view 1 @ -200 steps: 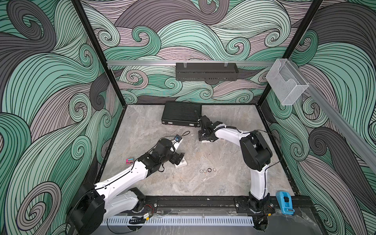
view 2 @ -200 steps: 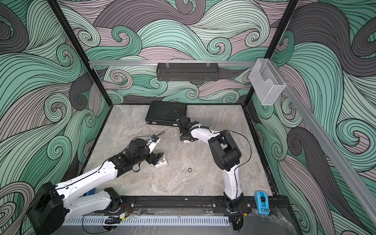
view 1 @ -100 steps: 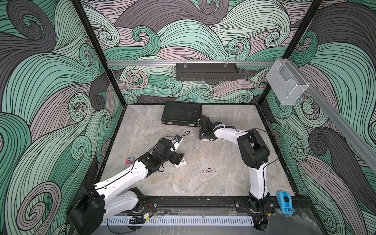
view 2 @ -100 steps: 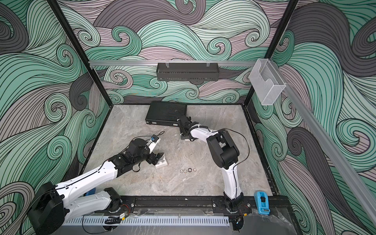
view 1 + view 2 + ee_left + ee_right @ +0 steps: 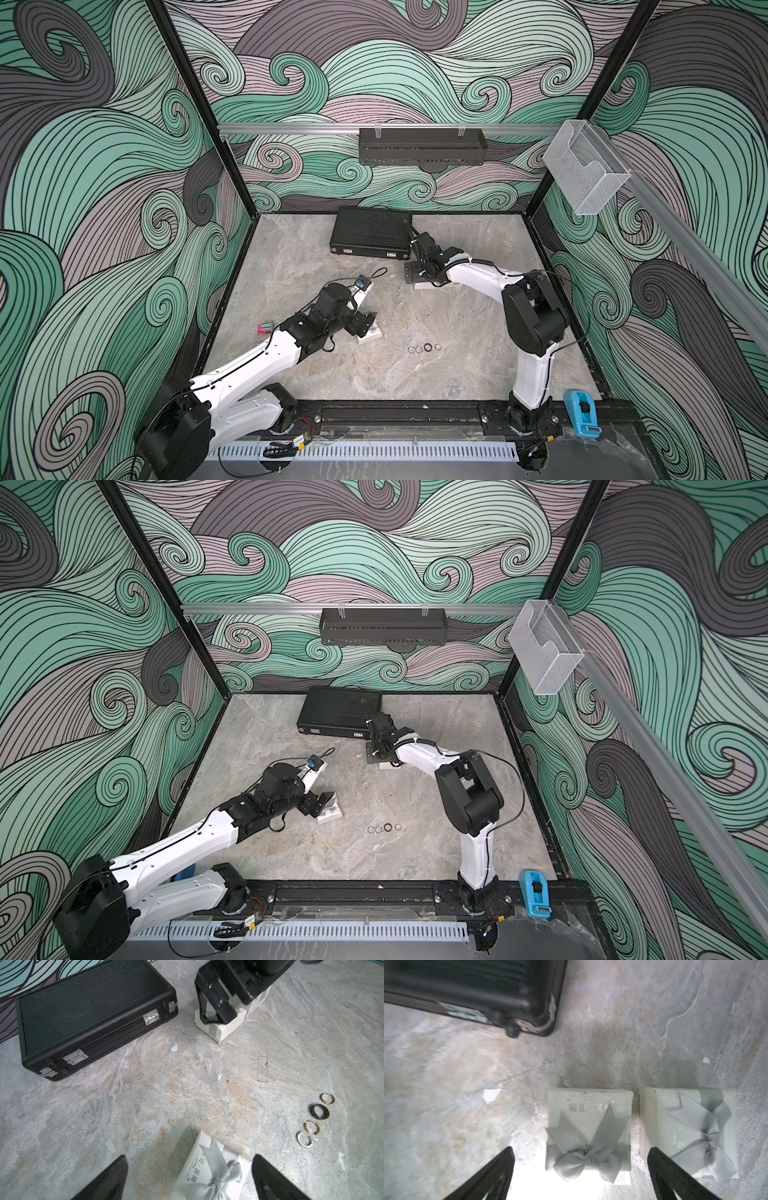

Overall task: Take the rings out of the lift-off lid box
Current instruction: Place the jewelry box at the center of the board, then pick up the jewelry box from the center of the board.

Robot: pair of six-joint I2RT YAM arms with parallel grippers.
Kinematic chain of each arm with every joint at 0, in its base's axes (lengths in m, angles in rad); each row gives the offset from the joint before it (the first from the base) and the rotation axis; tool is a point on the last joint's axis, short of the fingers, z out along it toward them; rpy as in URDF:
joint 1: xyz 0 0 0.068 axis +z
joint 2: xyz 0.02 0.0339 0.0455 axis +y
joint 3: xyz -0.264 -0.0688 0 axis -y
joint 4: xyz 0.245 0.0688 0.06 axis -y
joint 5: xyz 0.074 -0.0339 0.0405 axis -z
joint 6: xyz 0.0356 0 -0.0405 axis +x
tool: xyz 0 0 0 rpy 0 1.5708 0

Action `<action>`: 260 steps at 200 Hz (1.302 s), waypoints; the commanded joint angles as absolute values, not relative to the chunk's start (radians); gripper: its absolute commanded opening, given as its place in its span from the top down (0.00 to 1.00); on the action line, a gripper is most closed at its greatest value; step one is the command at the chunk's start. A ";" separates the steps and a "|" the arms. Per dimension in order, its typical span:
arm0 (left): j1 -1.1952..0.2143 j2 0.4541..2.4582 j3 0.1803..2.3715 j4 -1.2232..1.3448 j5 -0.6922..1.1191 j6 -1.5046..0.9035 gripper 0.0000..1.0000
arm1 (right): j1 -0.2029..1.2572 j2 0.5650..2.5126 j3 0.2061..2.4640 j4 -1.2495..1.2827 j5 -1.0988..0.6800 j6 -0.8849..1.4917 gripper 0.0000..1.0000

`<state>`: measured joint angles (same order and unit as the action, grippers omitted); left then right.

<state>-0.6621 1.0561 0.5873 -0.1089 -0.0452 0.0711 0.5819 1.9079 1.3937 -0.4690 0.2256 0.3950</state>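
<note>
The right gripper (image 5: 580, 1151) has just spread its jaws wide and now straddles a bow-tied white box (image 5: 589, 1118) beside its twin (image 5: 687, 1122), gripping nothing. I'd guess it has let go of that box and is rising away. The left gripper (image 5: 189, 1157) hangs equally wide over a third box (image 5: 209, 1167), empty. Four rings (image 5: 424, 348) already lie in a row on the table (image 5: 374, 382); any others are hidden. The lids carry small dark characters I can't read.

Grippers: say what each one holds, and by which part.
Neither holds anything. The left gripper stands open over one white box; the right gripper stands open over a second white box.
</note>
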 commanded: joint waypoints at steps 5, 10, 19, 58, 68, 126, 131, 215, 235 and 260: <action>-0.666 1.023 0.641 -0.154 -0.033 0.089 0.06 | 0.599 1.819 1.369 -0.484 0.166 0.353 0.00; -0.667 1.019 0.649 -0.167 -0.032 0.089 0.06 | 0.604 1.800 1.361 -0.482 0.156 0.344 0.00; -0.667 1.011 0.669 -0.204 -0.033 0.087 0.06 | 0.611 1.770 1.341 -0.471 0.124 0.317 0.00; -0.667 0.943 0.752 -0.375 -0.080 0.028 0.04 | 0.671 1.649 1.259 -0.454 0.026 0.251 0.00; -0.667 0.914 0.750 -0.388 -0.078 0.024 0.03 | 0.690 1.628 1.237 -0.445 0.020 0.259 0.00; -0.667 0.797 0.803 -0.571 -0.082 -0.008 0.01 | 0.828 1.636 1.189 -0.406 0.027 0.359 0.00; -0.667 0.793 0.811 -0.590 -0.085 -0.006 0.01 | 0.839 1.643 1.190 -0.403 0.030 0.366 0.00; -0.666 0.727 0.824 -0.721 -0.139 0.086 0.01 | 0.981 1.761 1.214 -0.325 0.105 0.436 0.00; -0.666 0.739 0.822 -0.736 -0.127 0.096 0.01 | 0.983 1.788 1.208 -0.281 0.089 0.447 0.00; -0.665 0.737 0.808 -0.744 -0.124 0.114 0.01 | 0.985 1.838 1.260 -0.300 0.045 0.441 0.00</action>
